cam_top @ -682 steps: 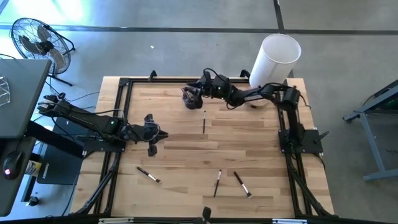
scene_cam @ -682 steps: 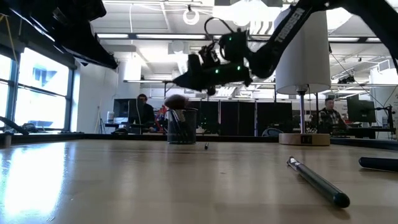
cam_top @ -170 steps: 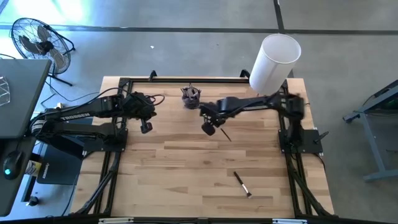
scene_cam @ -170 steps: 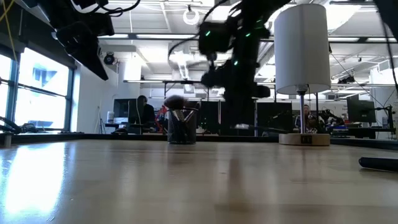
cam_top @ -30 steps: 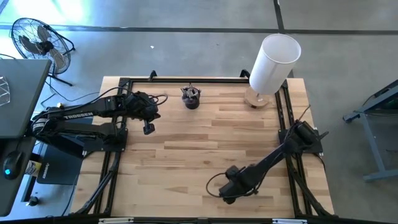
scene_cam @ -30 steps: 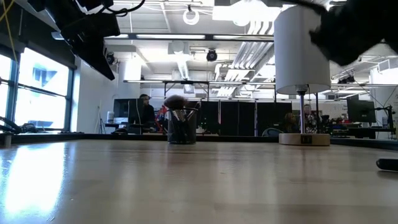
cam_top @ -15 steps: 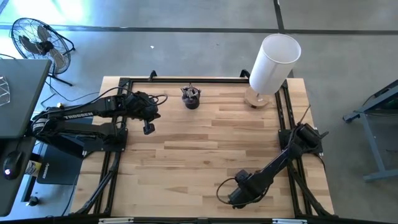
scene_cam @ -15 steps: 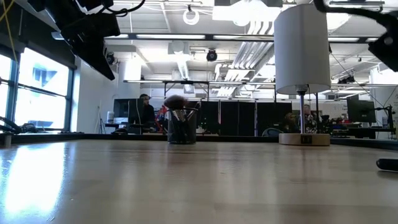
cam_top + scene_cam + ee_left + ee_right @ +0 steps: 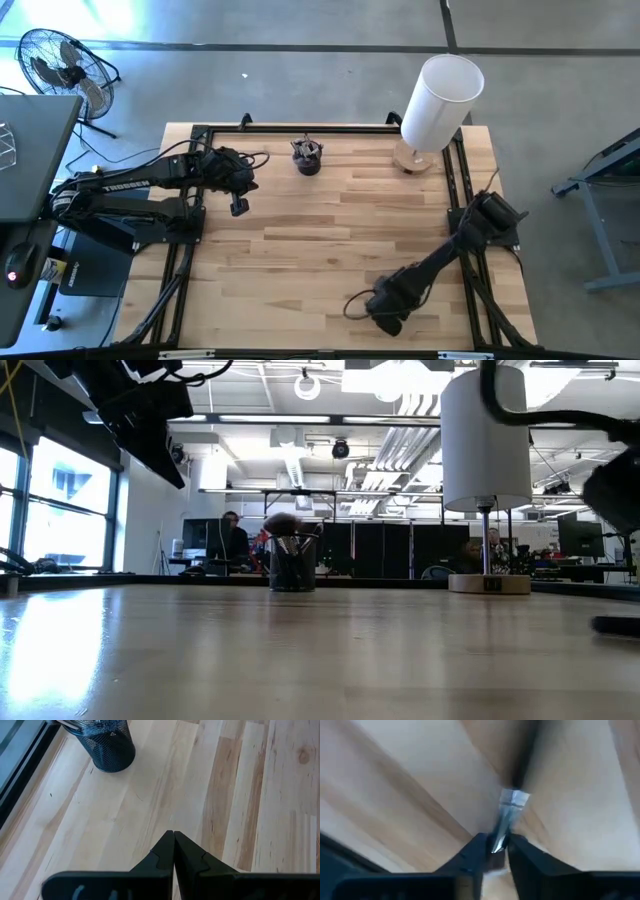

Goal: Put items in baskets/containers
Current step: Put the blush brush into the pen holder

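The black wire-mesh cup [image 9: 307, 158] stands near the table's far edge with several makeup brushes upright in it. One has a reddish head [image 9: 285, 523]. The left wrist view also shows the cup [image 9: 108, 745]. My left gripper [image 9: 238, 206] hangs shut over the table's left side, left of the cup; its tips [image 9: 173, 842] touch nothing. My right gripper [image 9: 385, 314] is low at the table's near edge, shut on one makeup brush [image 9: 512, 800]. In the high view the gripper hides that brush. My right gripper pinches the makeup brush between its two fingertips [image 9: 476, 851], on the shiny stretch [image 9: 498, 834] just behind the silver ferrule. The fingers come from above, pointing down at the wood. The dark end [image 9: 522, 757] reaches away past the fingers. Whether the brush is off the table I cannot tell.
A tall white cylinder [image 9: 441, 98] stands on a round base at the far right corner. A black frame rail [image 9: 300, 128] runs around the table. A dark blurred shape [image 9: 620, 625] lies low at the right in the low view. A fan [image 9: 60, 62] stands beyond the far left corner.
My right arm has come down toward the table at its near edge: in the low view it has dropped from the top right corner to mid height. In the high view its gripper has moved a long way toward the near edge. My left arm has moved sideways and its gripper has closed.
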